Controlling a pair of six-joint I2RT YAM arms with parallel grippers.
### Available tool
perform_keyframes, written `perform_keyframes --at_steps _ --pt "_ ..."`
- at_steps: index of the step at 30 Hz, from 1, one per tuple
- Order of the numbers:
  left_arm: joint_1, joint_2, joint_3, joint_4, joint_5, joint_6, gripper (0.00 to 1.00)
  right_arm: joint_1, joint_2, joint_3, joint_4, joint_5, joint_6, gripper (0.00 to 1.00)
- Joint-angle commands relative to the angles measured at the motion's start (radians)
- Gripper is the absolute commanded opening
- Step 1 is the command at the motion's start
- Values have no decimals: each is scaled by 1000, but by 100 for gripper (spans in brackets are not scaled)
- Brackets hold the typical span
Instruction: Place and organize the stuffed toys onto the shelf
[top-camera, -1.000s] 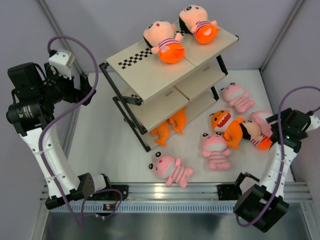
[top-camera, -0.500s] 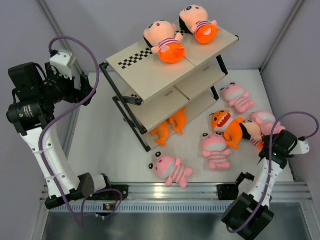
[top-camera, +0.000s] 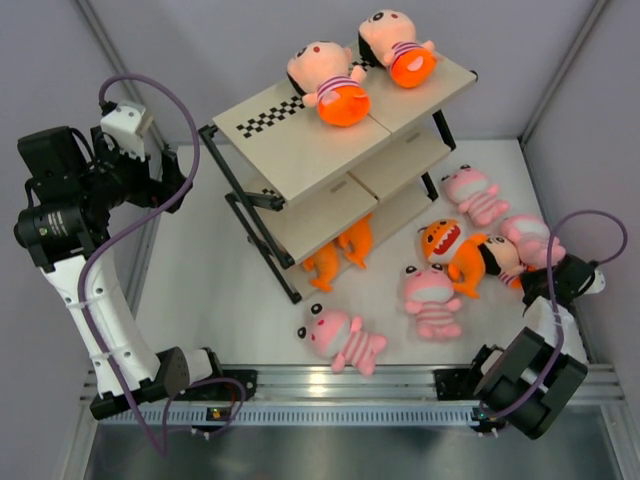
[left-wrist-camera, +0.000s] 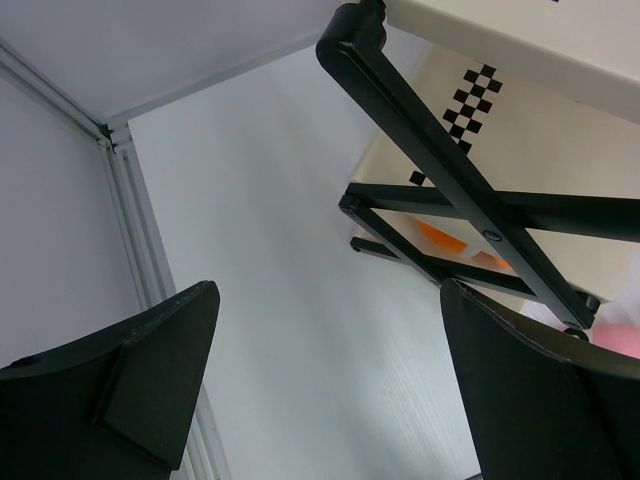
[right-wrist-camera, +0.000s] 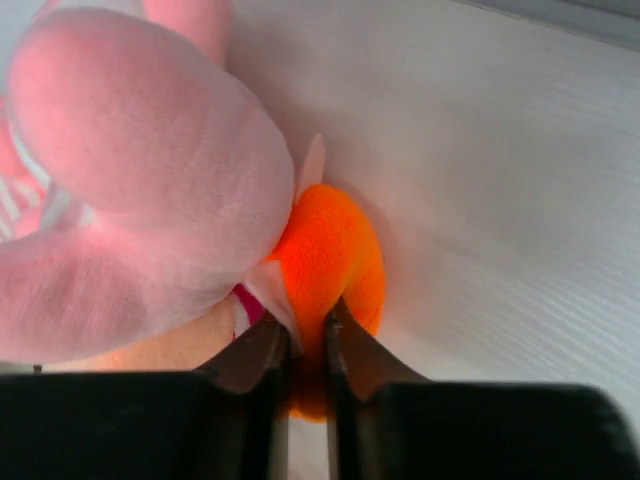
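In the top view, the shelf is seen standing at an angle on the table. Two dolls are laid on its top board, beside the checkerboard strip. Two orange creatures are found on the shelf's bottom board, partly under the board above. At the right of the shelf a toothy creature, a black-haired doll and four pink striped animals are spread on the table. The right pincer is placed low at the right end of this group, against the lower part of the black-haired doll. How its jaws stand cannot be told from here. The left pincer is held up at the left of the shelf, well apart from every toy.

In the left wrist view, the left pincer is shown wide, with nothing between its fingers. The black frame of the shelf is seen ahead and to the right, and some orange plush is visible through it.

In the right wrist view, the right pincer is almost closed. The orange bottom of the black-haired doll is pinched between its fingers. A pink animal is pressed against the doll at the left, and the white table is seen at the right.
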Motion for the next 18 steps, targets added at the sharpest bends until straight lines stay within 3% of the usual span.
perform_keyframes --at_steps 1,10,18 --pt "-2 -22 0 40 -5 12 98 -10 -48 8 50 -102 -38 1" --pt "-2 -22 -32 41 34 -2 98 2 -317 275 -238 -251 -9 0" --pt "-2 -19 -47 40 35 -2 98 53 -351 692 -327 -295 97 0"
